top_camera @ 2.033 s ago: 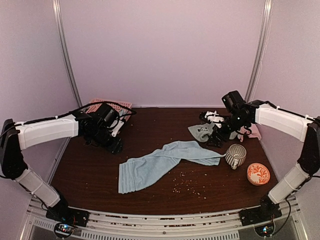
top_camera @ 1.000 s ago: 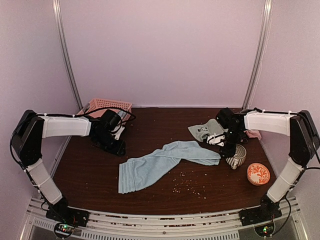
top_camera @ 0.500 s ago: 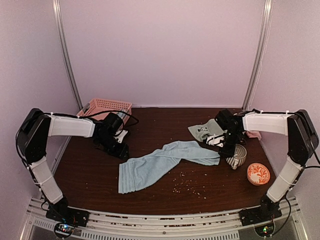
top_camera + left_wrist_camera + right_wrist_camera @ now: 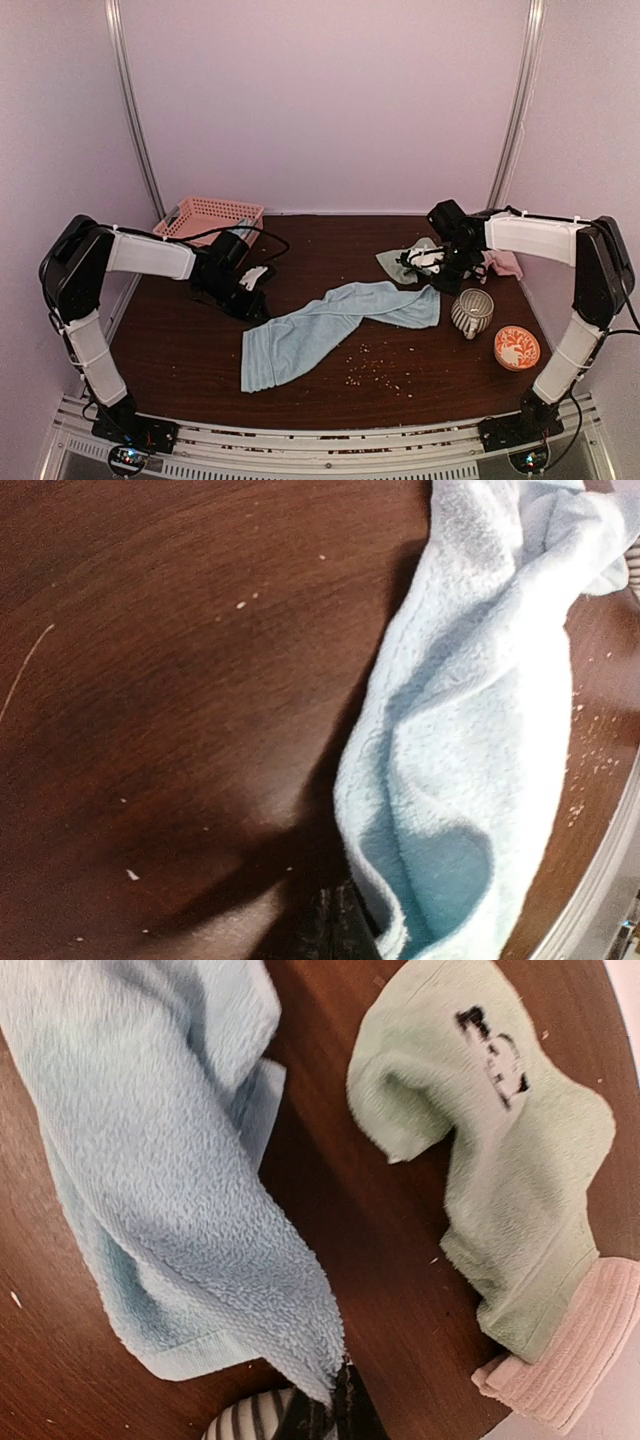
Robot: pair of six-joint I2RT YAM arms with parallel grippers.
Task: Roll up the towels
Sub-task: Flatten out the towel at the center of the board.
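Crumb-flecked dark wood table (image 4: pixel 180 350), lilac walls (image 4: pixel 320 100); right hand (image 4: pixel 338 1410) pinches blue towel (image 4: pixel 320 335), left hand (image 4: pixel 335 932) grip unclear.

Scanning for anything legible, and there's not much. The sage green towel (image 4: pixel 520 1160) carries a small dark mark (image 4: pixel 492 1052), printed near one corner, but its strokes are too broken to read as letters or a logo. From overhead it's a mere speck. No other label, brand, number or sign can be read.
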